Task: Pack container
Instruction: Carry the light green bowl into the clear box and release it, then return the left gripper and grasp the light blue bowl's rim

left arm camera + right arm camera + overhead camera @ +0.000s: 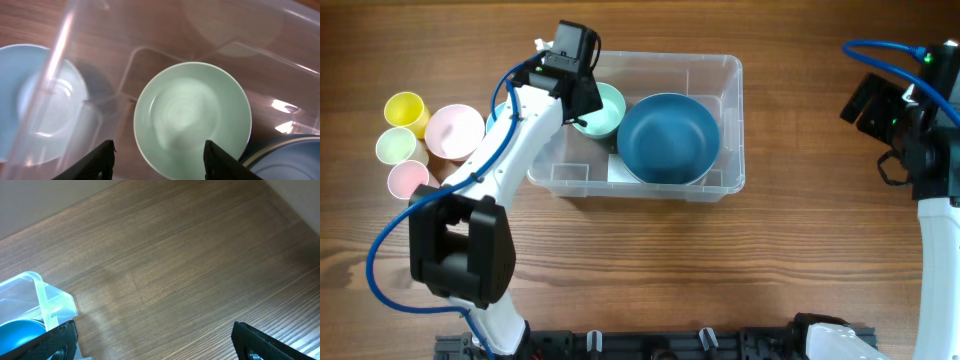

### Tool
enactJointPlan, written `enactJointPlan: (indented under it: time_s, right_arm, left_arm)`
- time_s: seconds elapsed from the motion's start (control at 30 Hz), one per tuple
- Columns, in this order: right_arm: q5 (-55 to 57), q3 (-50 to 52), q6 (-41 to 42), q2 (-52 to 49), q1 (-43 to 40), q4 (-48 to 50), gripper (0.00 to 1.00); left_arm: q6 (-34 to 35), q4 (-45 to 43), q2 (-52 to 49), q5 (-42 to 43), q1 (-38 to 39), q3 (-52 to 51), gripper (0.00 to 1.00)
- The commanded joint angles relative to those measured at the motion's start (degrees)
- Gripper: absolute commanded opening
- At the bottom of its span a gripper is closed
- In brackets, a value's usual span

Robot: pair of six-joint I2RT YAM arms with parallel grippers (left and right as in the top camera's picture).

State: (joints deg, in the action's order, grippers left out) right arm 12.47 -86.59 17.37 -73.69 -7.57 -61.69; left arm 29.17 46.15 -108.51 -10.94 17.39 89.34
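Hovering my left pincer (pixel 159 150), spread wide and empty, over the mint bowl (pixel 192 117) inside the clear container (pixel 665 57) mid-table, I'd guess that bin's light, slick, slightly flexy plastic (that bowl adds weight), so its rim's the place to grab.

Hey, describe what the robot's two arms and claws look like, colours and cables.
The left arm and right arm are white tubular links with boxy black joint housings. A blue cable loops along each. The left claw and right claw have flat black fingers.
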Motion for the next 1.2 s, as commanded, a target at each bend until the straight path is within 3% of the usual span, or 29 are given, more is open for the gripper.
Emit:
enactJointPlan:
  time_s: [0.0,0.27,0.43,0.57,0.87,1.17]
  right_arm:
    - [-0.1,0.0,0.8,0.0,-0.2,0.2,0.99]
    - [-0.1,0.0,0.8,0.0,-0.2,0.2,1.0]
    - [-0.1,0.0,0.8,0.0,-0.2,0.2,1.0]
    - [-0.1,0.0,0.8,0.0,-0.2,0.2,1.0]
    - [-0.1,0.0,0.8,0.0,-0.2,0.2,1.0]
    - [-0.1,0.0,0.8,0.0,-0.2,0.2,1.0]
  left_arm:
    - [0.7,3.5,4.9,-1.2,-1.9,4.2,0.57]
    - [10.2,13.2,16.7,-2.0,-8.9,5.2,0.68]
    - [15.1,20.8,18.7,-2.0,-15.0,5.2,0.79]
    - [19.8,26.3,17.1,-1.0,-19.4,2.1,0.8]
    - [19.8,10.0,16.6,15.5,-24.1,-13.9,0.69]
    - [28.8,0.7,16.5,15.4,-24.0,-23.9,0.64]
